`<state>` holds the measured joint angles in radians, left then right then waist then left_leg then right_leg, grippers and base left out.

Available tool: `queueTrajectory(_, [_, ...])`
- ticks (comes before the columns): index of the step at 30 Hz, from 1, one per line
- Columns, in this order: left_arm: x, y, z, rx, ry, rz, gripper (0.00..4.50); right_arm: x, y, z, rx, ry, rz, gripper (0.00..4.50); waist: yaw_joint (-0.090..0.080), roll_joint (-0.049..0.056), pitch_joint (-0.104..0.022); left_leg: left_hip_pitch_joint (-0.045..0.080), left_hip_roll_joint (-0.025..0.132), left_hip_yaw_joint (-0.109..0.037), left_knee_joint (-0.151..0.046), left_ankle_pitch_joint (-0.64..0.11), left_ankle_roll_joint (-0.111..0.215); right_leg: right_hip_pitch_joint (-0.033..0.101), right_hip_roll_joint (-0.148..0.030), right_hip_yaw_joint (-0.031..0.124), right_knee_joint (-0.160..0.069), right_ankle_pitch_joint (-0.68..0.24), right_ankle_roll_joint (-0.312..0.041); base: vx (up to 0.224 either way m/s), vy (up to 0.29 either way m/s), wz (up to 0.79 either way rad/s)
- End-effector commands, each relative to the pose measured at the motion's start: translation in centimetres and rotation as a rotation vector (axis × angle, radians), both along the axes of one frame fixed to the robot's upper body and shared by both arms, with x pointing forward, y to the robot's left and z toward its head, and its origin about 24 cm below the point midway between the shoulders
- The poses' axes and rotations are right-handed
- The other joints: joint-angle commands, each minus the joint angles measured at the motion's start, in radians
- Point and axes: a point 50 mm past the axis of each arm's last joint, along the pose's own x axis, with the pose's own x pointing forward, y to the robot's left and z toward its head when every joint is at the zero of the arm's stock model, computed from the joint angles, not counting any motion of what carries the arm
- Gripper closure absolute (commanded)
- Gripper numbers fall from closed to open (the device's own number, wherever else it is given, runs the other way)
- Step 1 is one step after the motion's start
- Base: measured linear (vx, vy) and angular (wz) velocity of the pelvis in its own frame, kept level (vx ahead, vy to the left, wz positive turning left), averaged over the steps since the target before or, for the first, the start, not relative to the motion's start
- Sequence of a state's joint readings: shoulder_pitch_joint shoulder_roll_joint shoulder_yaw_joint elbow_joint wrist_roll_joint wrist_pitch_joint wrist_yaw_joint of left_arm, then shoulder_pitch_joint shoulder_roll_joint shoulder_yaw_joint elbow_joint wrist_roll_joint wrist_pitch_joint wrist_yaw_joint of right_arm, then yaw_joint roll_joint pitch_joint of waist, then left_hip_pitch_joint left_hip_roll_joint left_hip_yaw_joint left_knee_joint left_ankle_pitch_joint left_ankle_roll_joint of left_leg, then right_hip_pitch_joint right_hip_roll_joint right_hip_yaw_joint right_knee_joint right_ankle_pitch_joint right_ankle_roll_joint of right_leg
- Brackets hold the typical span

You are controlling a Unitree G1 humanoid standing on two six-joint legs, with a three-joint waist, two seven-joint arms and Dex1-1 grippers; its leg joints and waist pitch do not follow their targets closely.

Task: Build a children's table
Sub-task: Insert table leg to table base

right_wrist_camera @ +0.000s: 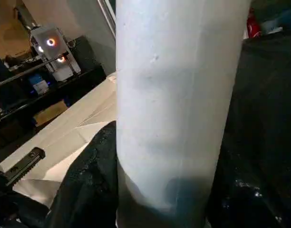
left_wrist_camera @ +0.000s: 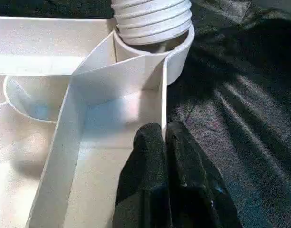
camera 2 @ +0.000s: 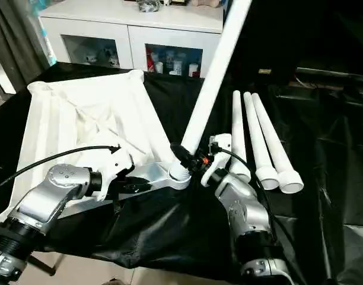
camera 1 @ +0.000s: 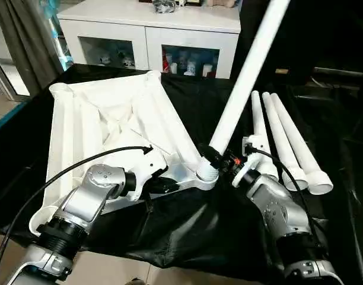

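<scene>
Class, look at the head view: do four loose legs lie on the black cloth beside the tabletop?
No: three loose legs lie on the cloth; the fourth leg stands tilted in a corner socket.

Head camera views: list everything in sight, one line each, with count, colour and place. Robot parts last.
table top: one, white, upside down on the black sheet, at the left.
leg in the socket: one, white, leaning up and away from the table top's near right corner socket, threaded end in it.
spare legs: three, white, lying side by side on the sheet at the right.
black sheet: one, covering the work surface.
cabinet: one, white, glass-fronted compartments, behind the sheet.
left claw: black fingers pinched shut on the table top's rim beside the socket.
right claw: black fingers around the bottom of the leaning leg.
forearms: two, silver, near edge.
</scene>
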<state>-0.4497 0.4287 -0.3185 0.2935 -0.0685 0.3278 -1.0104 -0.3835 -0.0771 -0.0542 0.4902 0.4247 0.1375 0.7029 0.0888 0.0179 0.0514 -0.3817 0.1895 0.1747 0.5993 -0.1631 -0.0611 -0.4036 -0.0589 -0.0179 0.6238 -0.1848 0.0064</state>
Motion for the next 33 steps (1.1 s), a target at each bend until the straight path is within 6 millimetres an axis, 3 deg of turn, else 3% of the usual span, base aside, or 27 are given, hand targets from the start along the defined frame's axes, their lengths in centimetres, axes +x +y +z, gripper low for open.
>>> queueTrajectory(1, [1.0,0.8,1.3,0.008,-0.056,0.025,4.50,-1.5,-1.6,-2.9,-0.132,0.100,-0.026,2.59,-0.003,0.024,-0.059,0.027,0.031,-0.020,-0.091,-0.434,-0.057,0.025,-0.063,0.028,-0.090,-0.305,-0.195,0.000,0.000,0.00])
queueTrajectory(4, [1.1,0.9,1.3,0.010,-0.060,0.027,4.50,-1.7,-1.7,-2.6,-0.169,0.072,-0.011,2.59,-0.003,0.021,-0.059,0.025,0.029,-0.019,-0.091,-0.417,-0.050,0.027,-0.064,0.029,-0.090,-0.312,-0.189,0.000,0.000,0.00])
queueTrajectory(8, [1.2,0.8,1.2,0.010,-0.064,0.034,4.50,-1.7,-2.1,-2.3,-0.201,0.046,-0.008,2.59,-0.003,0.020,-0.055,0.029,0.030,-0.020,-0.092,-0.449,-0.050,0.020,-0.066,0.031,-0.100,-0.401,-0.170,0.000,0.000,0.00])
queueTrajectory(13, [1.3,0.8,1.2,0.007,-0.068,0.038,4.50,-1.7,-2.6,-2.1,-0.208,0.032,-0.023,2.59,-0.004,0.022,-0.057,0.027,0.032,-0.020,-0.094,-0.446,-0.050,0.020,-0.065,0.031,-0.098,-0.368,-0.174,0.000,0.000,0.00])
queueTrajectory(19, [1.3,0.8,1.0,0.013,-0.064,0.024,4.50,-1.6,-2.4,-1.7,-0.337,-0.007,0.044,2.59,-0.004,0.023,-0.056,0.028,0.032,-0.019,-0.096,-0.444,-0.052,0.020,-0.063,0.030,-0.098,-0.346,-0.176,0.000,0.000,0.00])
queueTrajectory(20, [1.2,0.8,1.0,0.013,-0.064,0.022,4.50,-1.6,-2.0,-1.7,-0.392,-0.017,0.094,2.59,-0.006,0.016,-0.056,0.026,0.032,-0.019,-0.096,-0.441,-0.048,0.022,-0.064,0.030,-0.098,-0.351,-0.175,0.000,0.000,0.00])
queueTrajectory(27, [1.0,0.6,0.8,0.014,-0.061,0.013,4.50,-1.3,-1.2,-1.4,-0.453,-0.017,0.226,2.60,-0.007,0.009,-0.052,0.027,0.032,-0.018,-0.095,-0.443,-0.039,0.017,-0.068,0.033,-0.107,-0.434,-0.150,0.000,0.000,0.00])
queueTrajectory(28, [0.9,0.6,0.8,0.015,-0.060,0.010,4.50,-1.3,-1.2,-1.4,-0.465,-0.016,0.255,2.60,-0.007,-0.001,-0.054,0.026,0.033,-0.018,-0.095,-0.434,-0.035,0.019,-0.069,0.033,-0.106,-0.434,-0.148,0.000,0.000,0.00])
queueTrajectory(30, [0.8,0.5,0.8,0.016,-0.059,0.003,4.50,-1.2,-1.2,-1.5,-0.485,-0.011,0.295,2.60,-0.006,0.004,-0.053,0.024,0.033,-0.017,-0.094,-0.419,-0.031,0.018,-0.068,0.033,-0.105,-0.418,-0.151,0.000,0.000,0.00])
queueTrajectory(33, [0.5,0.5,0.8,0.021,-0.057,-0.019,4.50,-1.0,-1.5,-1.6,-0.505,0.007,0.344,2.60,-0.008,-0.005,-0.048,0.022,0.034,-0.016,-0.096,-0.412,-0.022,0.017,-0.067,0.033,-0.104,-0.408,-0.152,0.000,0.000,0.00])
